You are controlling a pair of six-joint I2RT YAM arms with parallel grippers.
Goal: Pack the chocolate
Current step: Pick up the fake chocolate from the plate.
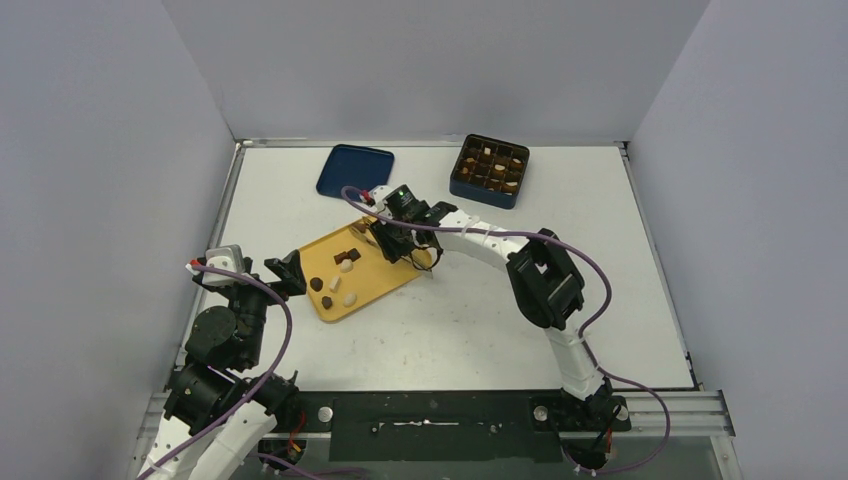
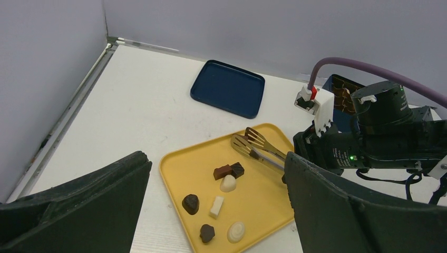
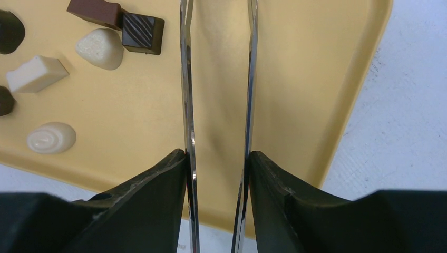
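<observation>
We see the gridded box [image 1: 489, 170] beyond the yellow tray [image 1: 385, 285] partly filled; eight chocolates [image 2: 191, 203] lie on the tray. Our right gripper [image 3: 217, 158] pinches empty tongs [image 2: 258, 147] above the tray; our left gripper [image 1: 288, 272] gapes beside it, holding nothing.

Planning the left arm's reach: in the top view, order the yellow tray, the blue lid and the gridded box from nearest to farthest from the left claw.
1. yellow tray: just right of the left claw, nearest.
2. blue lid: farther back, near the table's rear edge.
3. gridded box: back right, farthest.
</observation>
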